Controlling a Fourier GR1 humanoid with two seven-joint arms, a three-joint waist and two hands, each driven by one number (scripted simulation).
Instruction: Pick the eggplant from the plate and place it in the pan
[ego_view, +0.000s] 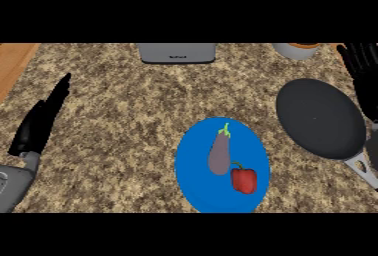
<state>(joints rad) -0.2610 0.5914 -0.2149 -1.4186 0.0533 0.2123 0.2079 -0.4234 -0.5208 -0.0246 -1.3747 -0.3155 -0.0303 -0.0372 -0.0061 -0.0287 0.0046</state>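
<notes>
One purple eggplant (219, 152), one red pepper (244, 180) on one round blue plate (203, 195), right of left hand (40, 125). One black round pan (321, 120) just beside right hand (365, 75). Both hands: fingers straight, empty.

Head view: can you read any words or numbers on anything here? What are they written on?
Grey box at the back: a small dark mark on its front, too blurred to read.
Blue plate, pan, eggplant, red pepper, cup: no words, numbers or signs show on them.
</notes>
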